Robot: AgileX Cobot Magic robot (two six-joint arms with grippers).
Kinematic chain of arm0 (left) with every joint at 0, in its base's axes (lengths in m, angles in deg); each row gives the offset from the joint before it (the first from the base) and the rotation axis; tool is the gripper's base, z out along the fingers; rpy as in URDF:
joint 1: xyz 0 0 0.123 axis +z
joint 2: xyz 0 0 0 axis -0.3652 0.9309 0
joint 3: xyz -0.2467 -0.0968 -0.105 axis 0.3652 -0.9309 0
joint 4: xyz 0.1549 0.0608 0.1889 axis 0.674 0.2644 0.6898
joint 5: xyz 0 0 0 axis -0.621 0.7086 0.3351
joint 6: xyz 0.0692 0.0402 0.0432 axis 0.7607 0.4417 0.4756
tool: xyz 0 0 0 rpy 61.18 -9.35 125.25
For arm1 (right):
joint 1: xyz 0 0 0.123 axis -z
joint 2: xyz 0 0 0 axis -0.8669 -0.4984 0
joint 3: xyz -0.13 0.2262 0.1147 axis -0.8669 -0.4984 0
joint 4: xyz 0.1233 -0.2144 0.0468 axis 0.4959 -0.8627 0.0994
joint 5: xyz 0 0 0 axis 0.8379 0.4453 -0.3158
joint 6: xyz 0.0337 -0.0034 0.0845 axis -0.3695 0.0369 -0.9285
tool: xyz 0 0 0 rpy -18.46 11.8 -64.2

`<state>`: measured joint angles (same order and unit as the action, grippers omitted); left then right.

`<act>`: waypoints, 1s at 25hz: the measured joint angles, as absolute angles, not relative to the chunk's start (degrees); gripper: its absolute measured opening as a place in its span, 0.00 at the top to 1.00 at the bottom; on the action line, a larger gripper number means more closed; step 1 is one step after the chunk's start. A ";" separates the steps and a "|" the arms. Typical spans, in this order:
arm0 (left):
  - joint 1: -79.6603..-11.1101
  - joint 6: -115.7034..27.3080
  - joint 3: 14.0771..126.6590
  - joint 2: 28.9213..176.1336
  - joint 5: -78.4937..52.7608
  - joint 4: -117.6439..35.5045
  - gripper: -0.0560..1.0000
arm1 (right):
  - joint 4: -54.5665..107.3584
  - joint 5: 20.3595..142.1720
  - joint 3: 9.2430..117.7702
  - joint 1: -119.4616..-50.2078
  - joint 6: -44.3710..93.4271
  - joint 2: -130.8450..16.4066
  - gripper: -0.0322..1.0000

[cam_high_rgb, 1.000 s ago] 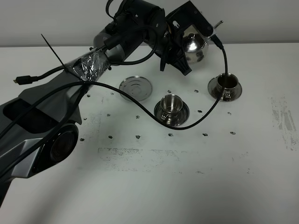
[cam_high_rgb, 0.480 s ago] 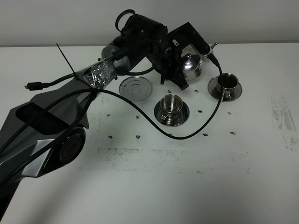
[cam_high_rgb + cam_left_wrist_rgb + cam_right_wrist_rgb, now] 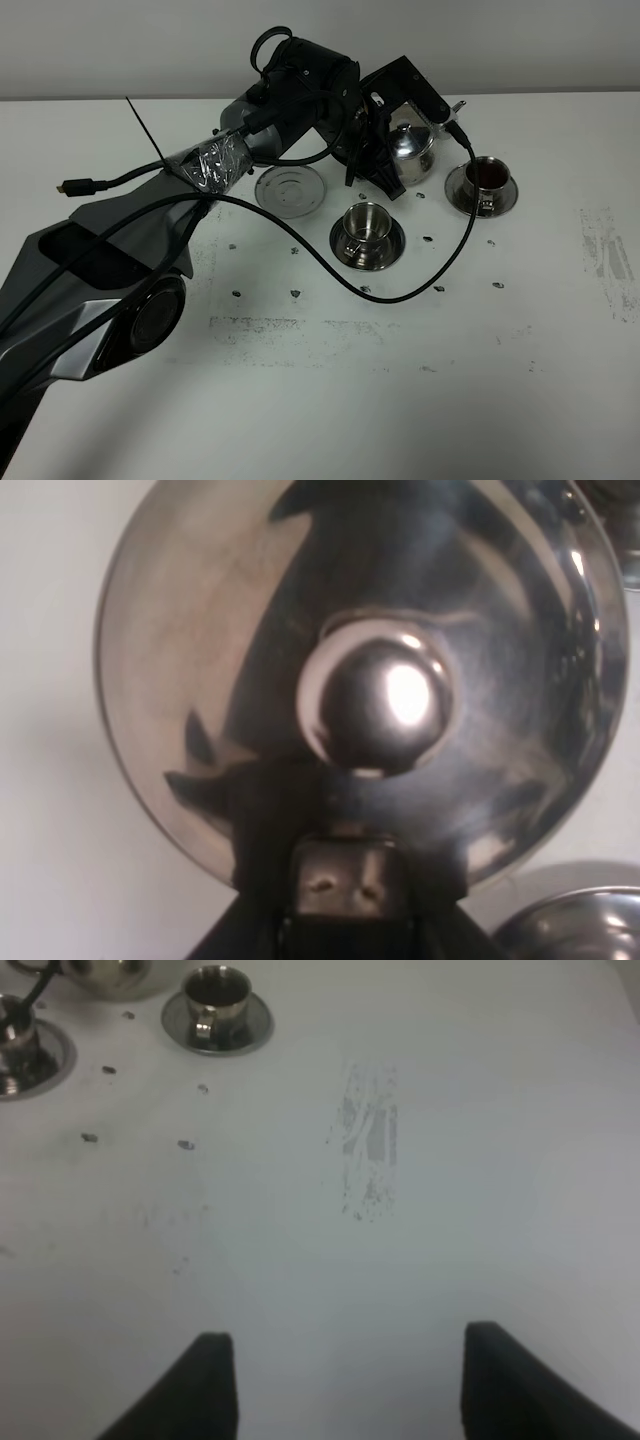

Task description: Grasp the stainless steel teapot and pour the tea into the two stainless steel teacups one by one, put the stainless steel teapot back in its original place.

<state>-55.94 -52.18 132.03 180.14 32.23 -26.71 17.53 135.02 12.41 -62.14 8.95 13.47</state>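
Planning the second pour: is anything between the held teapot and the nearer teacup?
Nothing visible does: only bare table lies between the steel teapot and the nearer teacup; the black cable loops past the cup's right.

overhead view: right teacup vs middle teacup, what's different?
Fill: the right teacup holds dark reddish tea; the middle teacup looks empty, bare steel inside.
Place: the right teacup sits just right of the teapot; the middle teacup sits nearer the camera, closer to the coaster.
Shared: both are small shiny steel cups, upright on round saucers.
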 joint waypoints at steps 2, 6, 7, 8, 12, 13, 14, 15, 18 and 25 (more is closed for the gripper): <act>-55.94 -52.18 132.03 180.14 32.27 -26.50 0.77 | 17.53 135.02 12.41 -62.14 8.95 13.47 0.48; -55.94 -52.18 132.03 179.03 34.44 -24.38 0.77 | 17.53 135.02 12.41 -62.14 8.90 13.47 0.48; -55.94 -52.18 132.03 178.16 35.40 -23.65 0.77 | 17.53 135.02 12.41 -62.14 8.90 13.47 0.48; -55.94 -52.18 132.03 177.34 36.39 -22.78 0.77 | 17.53 135.02 12.41 -62.14 8.90 13.47 0.48; -55.84 -52.18 132.08 172.45 40.98 -20.66 0.77 | 17.53 135.02 12.41 -62.14 8.90 13.47 0.48; -55.84 -52.18 132.08 171.24 42.04 -20.60 0.77 | 17.53 135.02 12.41 -62.14 8.90 13.47 0.48; -55.84 -52.27 132.08 170.16 43.34 -20.59 0.77 | 17.53 135.02 12.41 -62.14 8.90 13.47 0.48; -55.84 -52.66 132.08 169.42 44.66 -20.40 0.77 | 17.53 135.02 12.41 -62.14 8.90 13.47 0.48; -55.84 -54.29 132.14 167.20 48.49 -19.41 0.77 | 17.53 135.02 12.41 -62.14 8.90 13.47 0.48; -55.52 -56.79 132.08 163.56 51.26 -17.83 0.77 | 17.57 135.02 12.41 -62.14 8.90 13.47 0.48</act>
<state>-55.52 -56.79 132.08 163.56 51.26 -17.83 17.57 135.02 12.41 -62.14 8.90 13.47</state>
